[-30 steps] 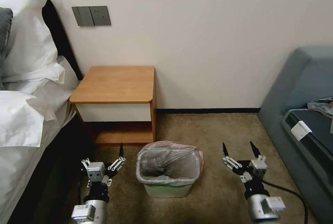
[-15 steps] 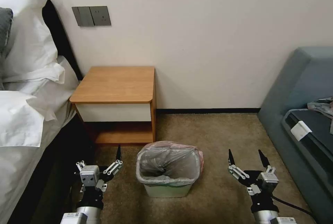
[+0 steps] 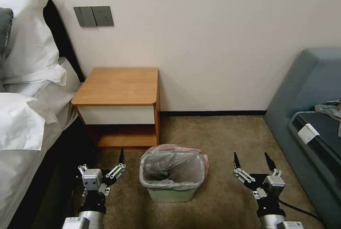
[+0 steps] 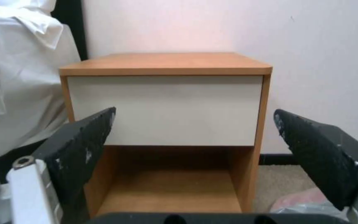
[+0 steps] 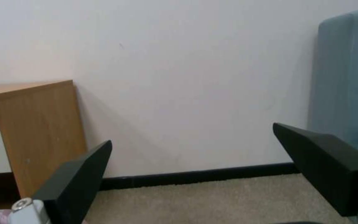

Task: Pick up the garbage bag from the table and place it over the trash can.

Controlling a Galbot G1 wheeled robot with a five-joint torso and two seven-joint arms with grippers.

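- We find the bag (image 3: 173, 167) already lining the bin (image 3: 171, 193), its grey film draped over the rolled rim and a pink edge bunched at the far right corner.
- The bin stands on the carpet (image 3: 220, 133), in front of the desk (image 3: 119, 86) and apart from it.
- The desk top is bare wood; its white drawer front (image 4: 164, 110) faces us, with the lower shelf beneath.
- The left gripper (image 3: 106, 161) is held level, high above the floor, just left of the bin, jaws spread wide, holding nothing.
- The right gripper (image 3: 250, 159) is held level, high above the floor, to the right of the bin, well apart from it, jaws likewise spread and empty.
- A bed (image 3: 25, 115) adjoins the desk on the left.
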